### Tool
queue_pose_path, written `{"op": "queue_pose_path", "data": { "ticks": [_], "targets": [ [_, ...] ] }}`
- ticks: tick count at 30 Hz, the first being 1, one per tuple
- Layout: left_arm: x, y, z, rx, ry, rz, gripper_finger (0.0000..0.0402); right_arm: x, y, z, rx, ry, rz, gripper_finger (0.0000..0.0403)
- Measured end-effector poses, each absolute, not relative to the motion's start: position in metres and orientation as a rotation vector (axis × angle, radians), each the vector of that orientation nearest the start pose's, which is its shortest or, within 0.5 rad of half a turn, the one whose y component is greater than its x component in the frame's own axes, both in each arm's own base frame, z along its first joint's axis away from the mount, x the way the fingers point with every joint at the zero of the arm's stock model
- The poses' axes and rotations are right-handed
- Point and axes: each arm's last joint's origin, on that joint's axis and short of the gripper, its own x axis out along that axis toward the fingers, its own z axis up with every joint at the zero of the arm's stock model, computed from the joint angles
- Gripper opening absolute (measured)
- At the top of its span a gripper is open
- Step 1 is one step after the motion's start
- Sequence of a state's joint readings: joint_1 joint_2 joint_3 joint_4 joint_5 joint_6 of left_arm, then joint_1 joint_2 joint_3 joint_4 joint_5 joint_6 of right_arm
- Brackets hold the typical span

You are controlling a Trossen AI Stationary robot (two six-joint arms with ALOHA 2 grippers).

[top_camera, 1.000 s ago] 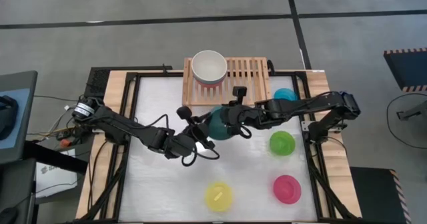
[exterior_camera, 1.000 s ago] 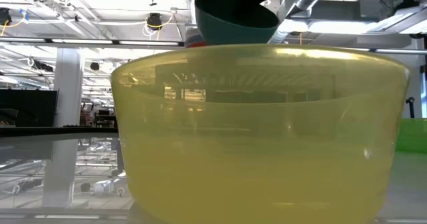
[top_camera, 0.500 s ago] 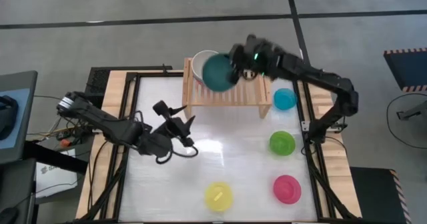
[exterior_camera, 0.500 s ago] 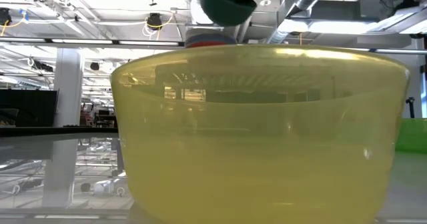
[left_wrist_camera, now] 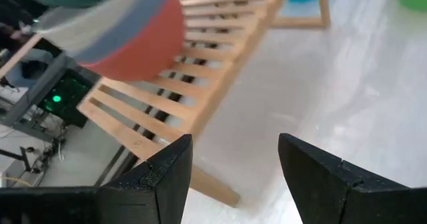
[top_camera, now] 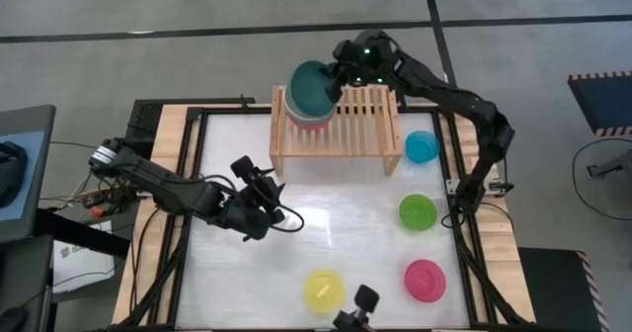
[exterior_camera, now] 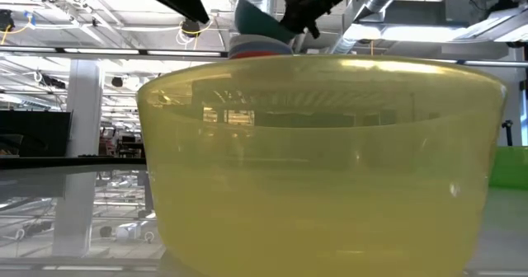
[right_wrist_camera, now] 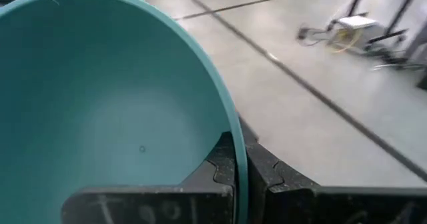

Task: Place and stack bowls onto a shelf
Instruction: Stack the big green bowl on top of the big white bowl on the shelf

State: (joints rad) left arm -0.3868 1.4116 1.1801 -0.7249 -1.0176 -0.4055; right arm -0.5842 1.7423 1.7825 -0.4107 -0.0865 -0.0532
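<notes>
A teal green bowl [top_camera: 314, 87] hangs tilted over the stack of bowls [top_camera: 296, 117] on the left end of the shelf [top_camera: 346, 124], with my right gripper [top_camera: 343, 80] shut on it. In the left wrist view the stack shows a red bowl [left_wrist_camera: 143, 44] at the bottom, resting on the slats [left_wrist_camera: 200, 71], with slate blue and white bowls in it. Whether the teal bowl touches the stack, I cannot tell. My left gripper [top_camera: 269, 199] stands open over the table's middle left, nothing between its fingers [left_wrist_camera: 167, 177]. My right gripper pinches the teal bowl's rim [right_wrist_camera: 237, 151], one finger [right_wrist_camera: 217, 171] inside the bowl and one [right_wrist_camera: 273, 174] outside. It comes at the rim from the table's right, above the shelf. The bowl is tilted, with its open side up and toward the gripper.
On the table's right side stand a cyan bowl [top_camera: 422, 146], a lime green bowl [top_camera: 418, 211] and a pink bowl [top_camera: 425, 280]. A yellow bowl [top_camera: 324, 290] sits near the front edge and fills the low view [exterior_camera: 322, 161]. The shelf's middle and right slats [top_camera: 365, 120] are bare.
My left gripper has let go of the teal bowl, opened, and drawn back toward the table's left. My right gripper has carried the bowl up and toward the far edge, from the table's middle to over the stack on the shelf, tipping it.
</notes>
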Motion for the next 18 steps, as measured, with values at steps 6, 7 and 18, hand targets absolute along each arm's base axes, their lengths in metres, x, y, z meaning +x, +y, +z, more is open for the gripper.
{"op": "queue_pose_path", "data": {
  "ticks": [6,7,18],
  "targets": [
    [0.278,-0.081,0.285,0.247,0.667,0.676,0.021,0.342,-0.225,0.384,0.128,0.466,-0.418,0.0037],
    [0.279,-0.081,0.283,0.242,0.674,0.673,0.021,0.342,-0.225,0.383,0.136,0.478,-0.417,0.0043],
    [0.281,-0.08,0.28,0.234,0.688,0.671,0.021,0.336,-0.226,0.395,0.161,0.421,-0.438,0.0217]
  ]
}}
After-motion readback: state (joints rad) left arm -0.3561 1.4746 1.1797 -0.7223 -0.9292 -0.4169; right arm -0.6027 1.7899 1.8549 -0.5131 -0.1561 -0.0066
